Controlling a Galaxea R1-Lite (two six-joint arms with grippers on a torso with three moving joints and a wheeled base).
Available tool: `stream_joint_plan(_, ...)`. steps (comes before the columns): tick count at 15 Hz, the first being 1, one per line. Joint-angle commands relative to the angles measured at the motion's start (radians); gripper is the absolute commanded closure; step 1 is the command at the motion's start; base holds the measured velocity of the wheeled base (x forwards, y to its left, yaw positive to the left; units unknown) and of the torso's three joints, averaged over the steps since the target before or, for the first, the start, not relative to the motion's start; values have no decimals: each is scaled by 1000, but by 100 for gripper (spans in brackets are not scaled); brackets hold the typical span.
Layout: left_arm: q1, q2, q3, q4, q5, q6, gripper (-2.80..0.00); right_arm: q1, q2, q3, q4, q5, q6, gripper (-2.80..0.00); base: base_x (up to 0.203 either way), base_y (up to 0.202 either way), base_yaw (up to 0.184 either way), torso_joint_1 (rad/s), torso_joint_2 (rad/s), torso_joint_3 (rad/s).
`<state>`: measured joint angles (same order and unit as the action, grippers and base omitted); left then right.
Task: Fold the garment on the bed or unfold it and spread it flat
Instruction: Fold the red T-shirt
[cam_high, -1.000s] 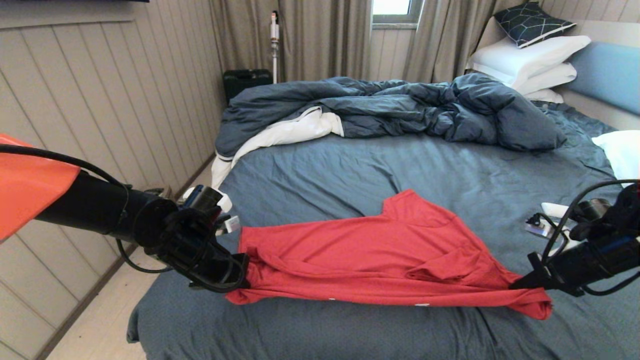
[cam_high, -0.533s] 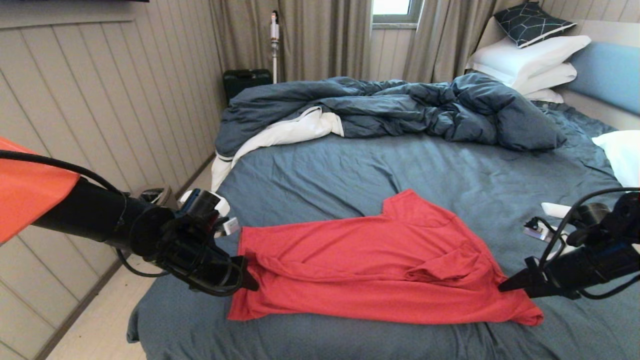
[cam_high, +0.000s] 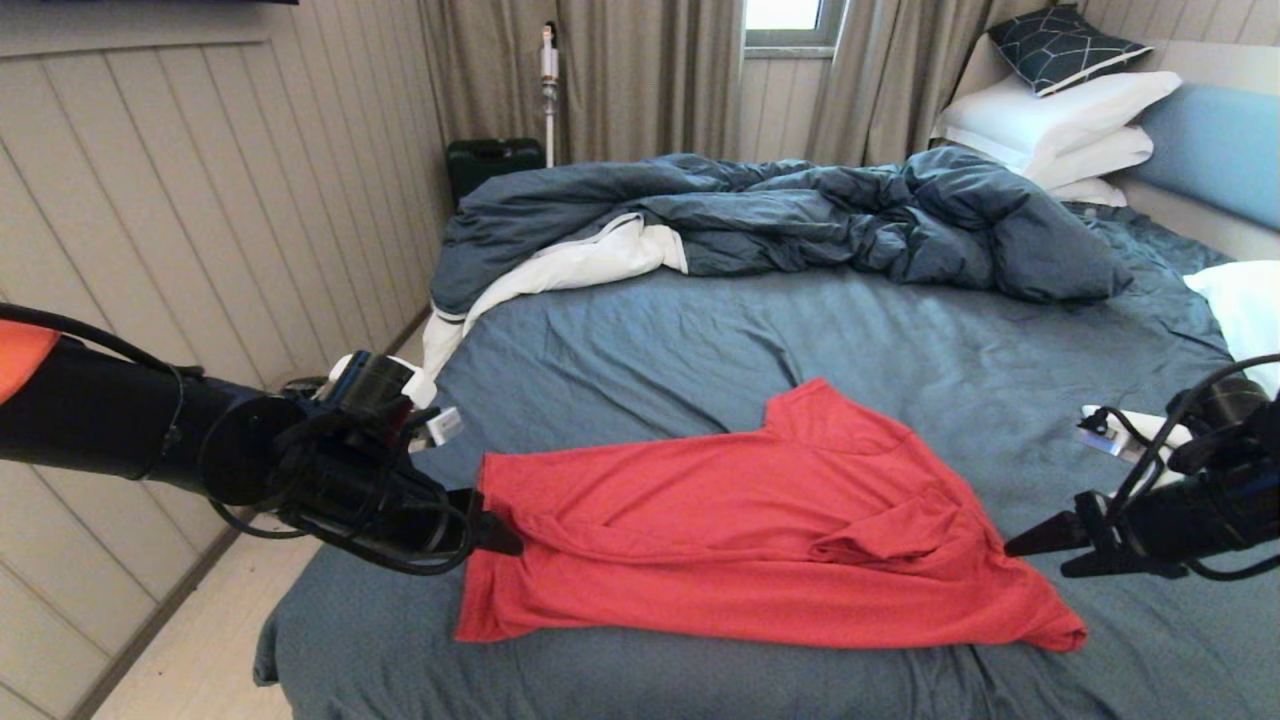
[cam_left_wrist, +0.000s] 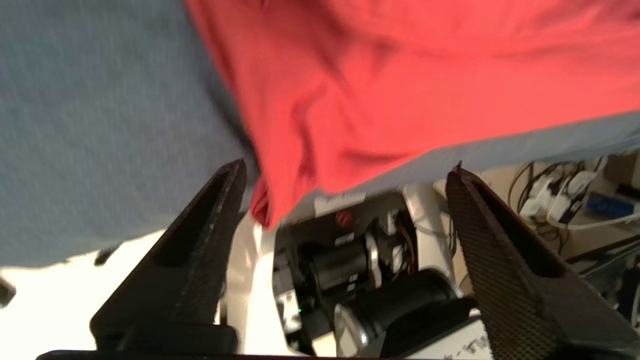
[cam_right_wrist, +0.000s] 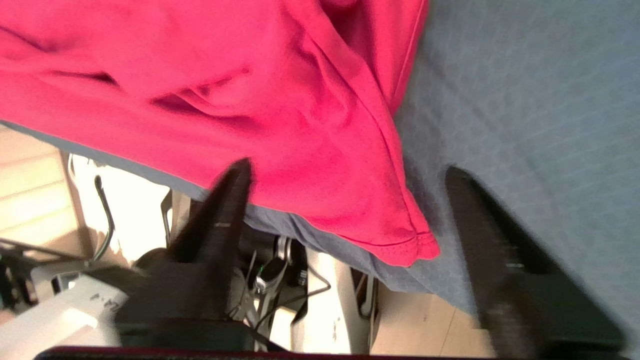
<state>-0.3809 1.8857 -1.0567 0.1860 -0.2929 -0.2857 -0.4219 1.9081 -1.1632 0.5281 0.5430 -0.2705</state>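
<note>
The red garment (cam_high: 760, 530) lies folded across the near part of the bed (cam_high: 700, 350), its plain side up, with one sleeve pointing towards the duvet. My left gripper (cam_high: 495, 525) is open at the garment's left edge, apart from the cloth. In the left wrist view the garment (cam_left_wrist: 400, 85) hangs past the open left gripper (cam_left_wrist: 345, 170) with nothing held. My right gripper (cam_high: 1040, 550) is open just off the garment's right corner. That corner of the garment (cam_right_wrist: 400, 240) rests on the sheet between the spread jaws of the right gripper (cam_right_wrist: 345, 172).
A rumpled dark blue duvet (cam_high: 780, 215) with white lining fills the far half of the bed. White pillows (cam_high: 1060, 120) and a dark patterned cushion (cam_high: 1060, 45) sit at the back right. A panelled wall (cam_high: 200, 200) runs along the left; the floor (cam_high: 200, 650) lies beside the bed.
Both grippers have opened and let go of the garment, then risen slightly. The garment's stretched front edge has dropped and settled on the sheet.
</note>
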Motion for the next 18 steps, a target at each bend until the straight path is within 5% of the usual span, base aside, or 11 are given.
stream_joint_plan(1,-1,4,-13,-7,-2,-1,0,1,-54,-13,1,4,7,0,0,0,0,0,0,0)
stream_joint_plan(4,-18,3,-44,-9,-3,-3,0,16,-89,-49,4,5,43,0,0,0,0,0,0,0)
stream_joint_plan(8,-137,53,-105,-7,50,-3,0,102,-88,-89,2,6,117,0,0,0,0,0,0,0)
stream_joint_plan(18,-294,241,-183,-10,98,0,0,124,-44,-96,-3,54,125,0,0,0,0,0,0,0)
